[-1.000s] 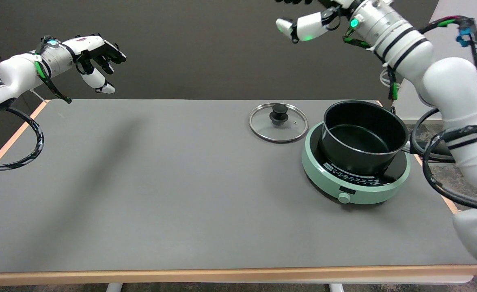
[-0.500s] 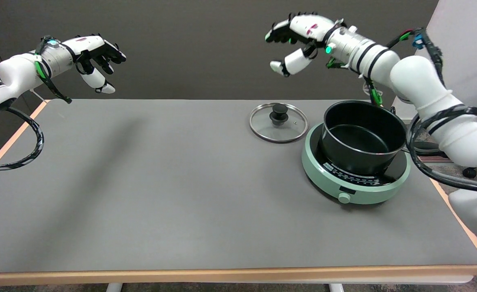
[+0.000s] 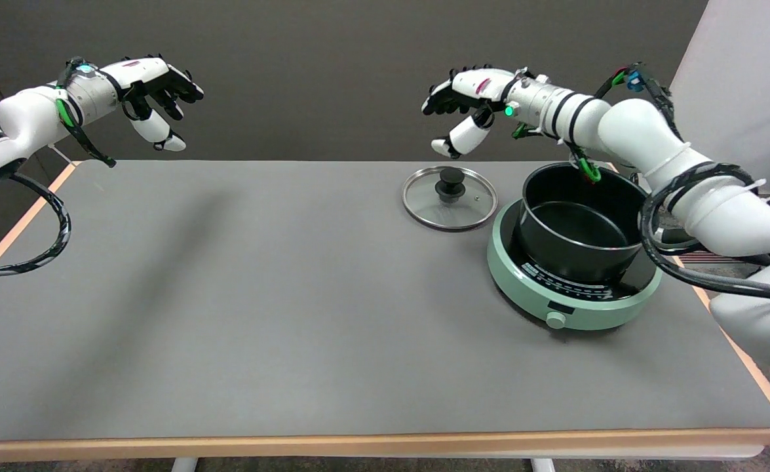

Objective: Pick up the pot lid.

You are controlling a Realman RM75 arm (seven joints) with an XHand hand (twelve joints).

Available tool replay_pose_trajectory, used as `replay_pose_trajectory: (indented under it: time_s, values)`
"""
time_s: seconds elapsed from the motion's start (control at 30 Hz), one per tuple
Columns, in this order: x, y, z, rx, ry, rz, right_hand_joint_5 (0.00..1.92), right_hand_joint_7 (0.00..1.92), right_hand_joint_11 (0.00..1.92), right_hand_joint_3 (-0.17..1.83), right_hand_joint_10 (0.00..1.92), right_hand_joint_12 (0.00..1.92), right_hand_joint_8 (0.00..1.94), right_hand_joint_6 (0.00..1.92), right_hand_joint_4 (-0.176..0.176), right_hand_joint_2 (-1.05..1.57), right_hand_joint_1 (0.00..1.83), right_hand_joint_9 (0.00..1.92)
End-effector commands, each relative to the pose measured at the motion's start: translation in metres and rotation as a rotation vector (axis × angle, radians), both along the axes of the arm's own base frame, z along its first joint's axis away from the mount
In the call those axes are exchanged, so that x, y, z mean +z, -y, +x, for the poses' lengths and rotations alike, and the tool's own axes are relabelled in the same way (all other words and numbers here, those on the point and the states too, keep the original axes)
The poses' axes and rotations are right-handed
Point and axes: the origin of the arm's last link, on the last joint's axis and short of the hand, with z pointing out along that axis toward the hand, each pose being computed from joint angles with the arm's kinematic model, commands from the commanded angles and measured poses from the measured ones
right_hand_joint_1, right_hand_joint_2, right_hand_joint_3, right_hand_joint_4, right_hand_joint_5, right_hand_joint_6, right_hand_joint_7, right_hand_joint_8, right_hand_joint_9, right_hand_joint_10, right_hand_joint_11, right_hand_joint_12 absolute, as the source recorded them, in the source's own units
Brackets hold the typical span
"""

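My right hand [image 3: 466,105] hangs above the round glass pot lid with a black knob [image 3: 450,196], fingers spread, holding nothing. Lid lies flat near the desk's [image 3: 260,295] far edge, just left of the black pot [image 3: 584,219] on the green round cooker [image 3: 575,288].

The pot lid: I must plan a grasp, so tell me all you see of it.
The pot lid is a round disc of clear glass with a metal rim and a black knob at its centre. It lies flat, knob up, on the grey table, just left of the green cooker. Nothing holds it; the right hand hovers above it, fingers apart.
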Motion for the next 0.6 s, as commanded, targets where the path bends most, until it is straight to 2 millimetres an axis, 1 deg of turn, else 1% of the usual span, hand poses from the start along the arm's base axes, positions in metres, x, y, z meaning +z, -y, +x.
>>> replay_pose_trajectory:
  time_s: [0.03, 0.17, 0.33, 0.6]
  values:
    - [-0.013, 0.015, -0.031, -0.107, -0.014, 0.003, 0.53, 0.6, 0.4, 0.9, 0.39, 1.04, 0.21, 0.23, 0.023, 0.55, 0.76, 0.54]
    - [-0.014, 0.018, -0.043, -0.134, -0.004, -0.015, 0.52, 0.6, 0.4, 0.9, 0.39, 1.04, 0.21, 0.23, 0.028, 0.54, 0.77, 0.54]
    - [-0.006, 0.022, -0.057, -0.171, 0.008, -0.06, 0.48, 0.58, 0.4, 0.91, 0.4, 1.03, 0.21, 0.21, 0.023, 0.53, 0.77, 0.54]
    - [0.002, 0.029, -0.064, -0.172, 0.025, -0.131, 0.48, 0.56, 0.39, 0.92, 0.39, 1.02, 0.21, 0.21, 0.021, 0.52, 0.78, 0.53]
